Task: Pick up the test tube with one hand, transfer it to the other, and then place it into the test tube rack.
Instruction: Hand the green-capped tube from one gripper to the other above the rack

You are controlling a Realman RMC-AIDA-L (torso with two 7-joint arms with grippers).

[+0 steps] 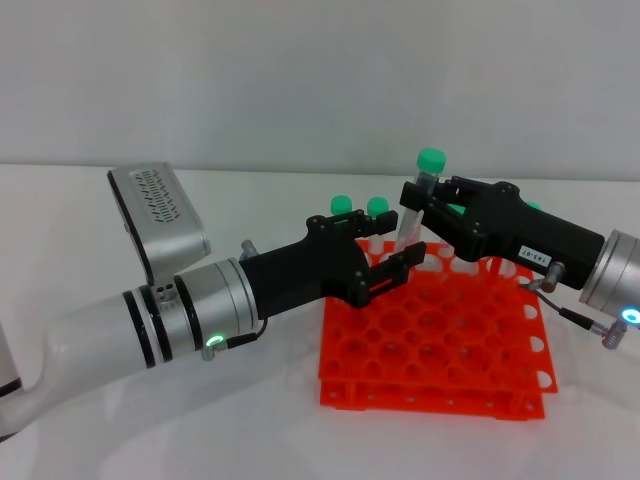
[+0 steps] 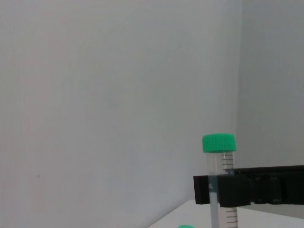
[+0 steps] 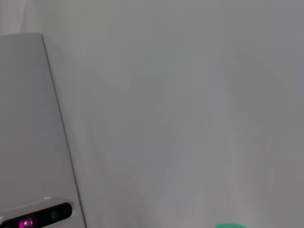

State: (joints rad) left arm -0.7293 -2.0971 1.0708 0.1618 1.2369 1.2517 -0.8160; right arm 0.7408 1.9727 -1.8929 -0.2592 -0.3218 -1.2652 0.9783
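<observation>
Head view: right pincer grips test tube; left pincer seemingly open below.

Tube: slim, clear, green round cap at top, near upright with a slight tilt, held above the rack's far edge. The right gripper clamps its upper part just below the cap; the left gripper reaches in at its lower end with fingers spread either side, contact not discernible. Graduation marks show on the tube in the left wrist view. Rack: bright orange, two-tier grid of round holes, flat on the table. Other green-capped tubes stand at its far side.
</observation>
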